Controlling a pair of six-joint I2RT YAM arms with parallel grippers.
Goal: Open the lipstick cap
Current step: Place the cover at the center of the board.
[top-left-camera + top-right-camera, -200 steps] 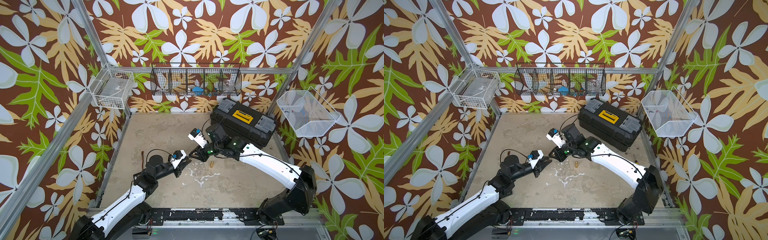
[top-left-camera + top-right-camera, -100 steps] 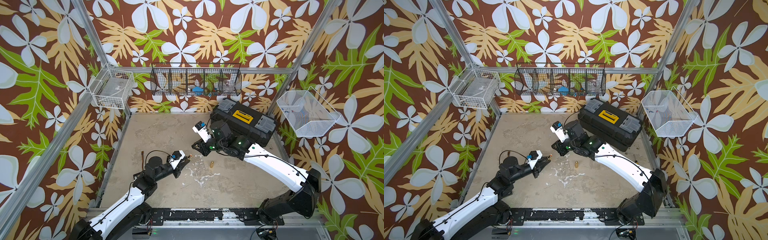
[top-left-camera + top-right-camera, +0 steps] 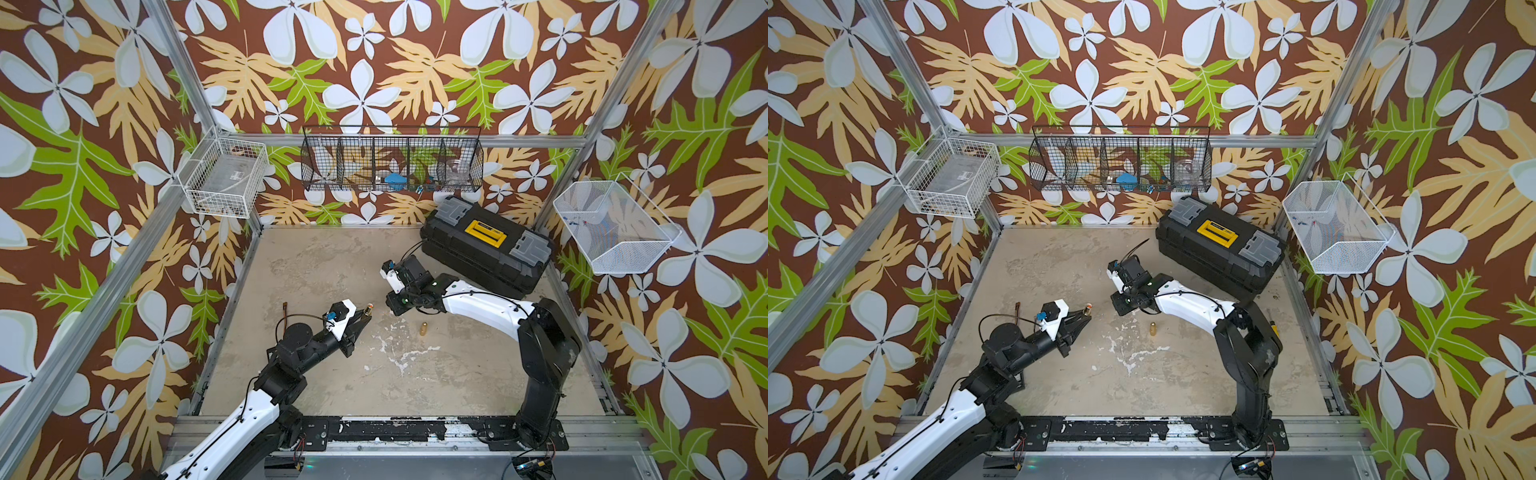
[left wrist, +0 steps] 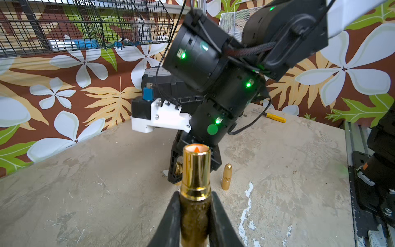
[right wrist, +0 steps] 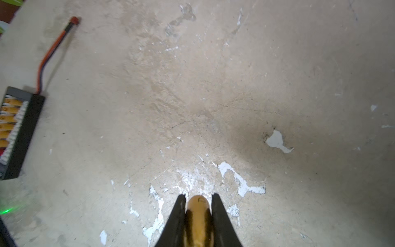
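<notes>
— Lipstick (image 4: 196, 169) first: where do we have it?
— In our left tool (image 4: 195, 197), jaws closed on its lower barrel. It is raised off the worktop (image 3: 332, 257) at nine o'clock of centre, orange tip bare. What we take for the cap (image 5: 198, 213) sits pinched in our right tool (image 5: 198, 196), at three o'clock from the tube in both top views.
— How do we expect it to handle?
— Light and stiff, we judge, but the polished gold shell looks slippery and the wax tip soft. We hold the barrel, never the collar or tip.
— Arm poses?
— Our left arm stretches low from seven o'clock toward one o'clock, tube leading. Our right arm arcs in from five o'clock, wrist bent, tool pointing down at the worktop.
— And the gold bullet-shaped piece (image 3: 423, 328)?
— Standing loose at four o'clock from the tube; we cannot tell what it is.
</notes>
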